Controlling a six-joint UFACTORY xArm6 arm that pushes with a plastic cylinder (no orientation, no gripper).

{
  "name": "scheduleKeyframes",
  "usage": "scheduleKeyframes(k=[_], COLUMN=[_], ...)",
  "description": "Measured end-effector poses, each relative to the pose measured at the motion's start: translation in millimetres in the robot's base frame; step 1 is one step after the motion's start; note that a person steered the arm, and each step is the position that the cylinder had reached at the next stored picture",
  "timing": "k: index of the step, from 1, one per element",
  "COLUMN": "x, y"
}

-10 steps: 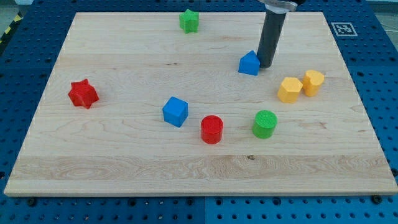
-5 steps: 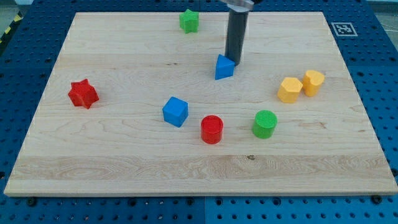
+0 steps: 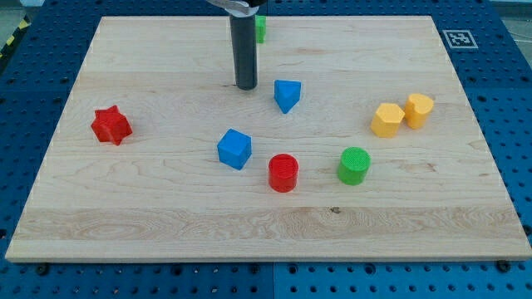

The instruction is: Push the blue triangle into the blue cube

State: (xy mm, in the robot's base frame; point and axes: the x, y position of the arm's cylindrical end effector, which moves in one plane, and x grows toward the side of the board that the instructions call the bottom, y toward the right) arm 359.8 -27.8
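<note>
The blue triangle lies on the wooden board a little above the middle, with one corner pointing to the view's bottom. The blue cube sits below it and to its left, apart from it. My tip rests on the board to the left of the blue triangle and slightly above it, with a clear gap between them. The tip is above the blue cube.
A green star-shaped block at the top is partly hidden behind the rod. A red star lies at the left. A red cylinder and a green cylinder sit below the middle. Two yellow blocks lie at the right.
The tip swept left across the board, pushing the blue triangle left and turning it. The tip has since passed the triangle and now stands off its left side.
</note>
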Motion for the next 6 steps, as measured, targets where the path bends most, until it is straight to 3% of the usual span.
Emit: scheduleKeyframes(k=[3, 4, 6], x=[0, 0, 11], y=[110, 122, 85])
